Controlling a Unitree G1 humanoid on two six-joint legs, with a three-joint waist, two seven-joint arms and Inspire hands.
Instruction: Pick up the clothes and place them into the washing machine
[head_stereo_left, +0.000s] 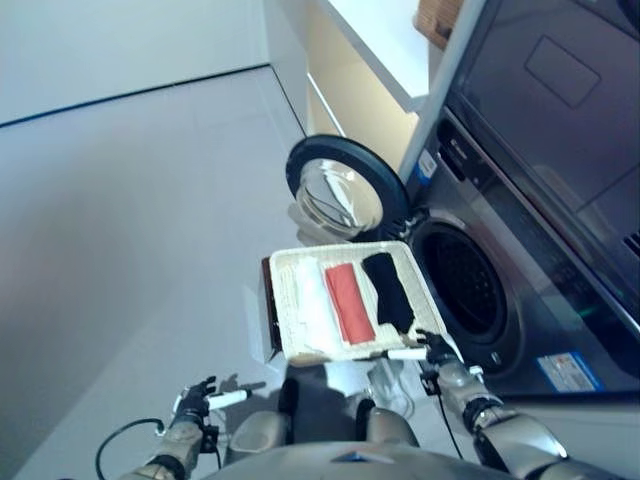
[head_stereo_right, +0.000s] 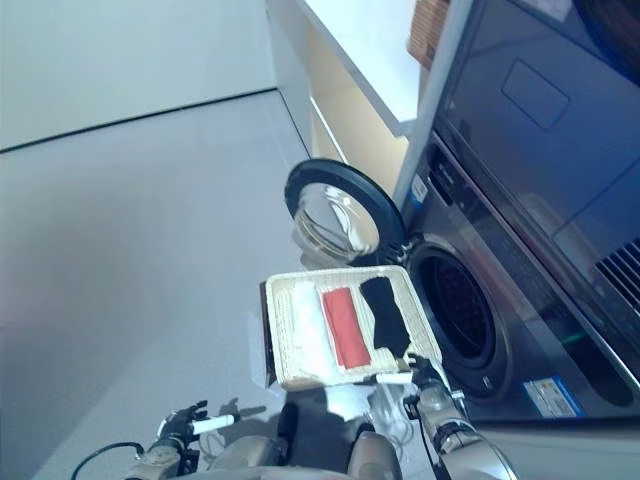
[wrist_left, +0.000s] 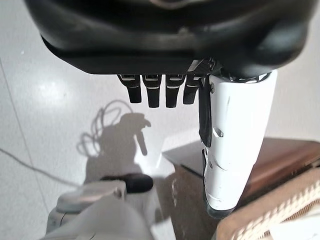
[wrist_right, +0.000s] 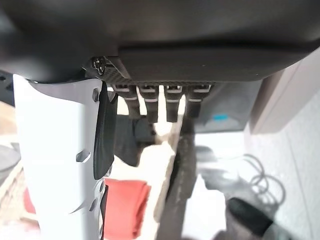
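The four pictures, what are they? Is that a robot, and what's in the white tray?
Yes, a robot with two arms. The two wide pictures come from cameras in its head, looking down. The two close-up ones come from cameras on its wrists, so each is mostly filled by a dark hand.

In front of it a woven tray holds three folded clothes: a white cloth, a red cloth and a black cloth. To the right is a washing machine with its round door swung open.

The right hand is at the tray's near corner, the left hand is low over the floor. Both hands are open and hold nothing.
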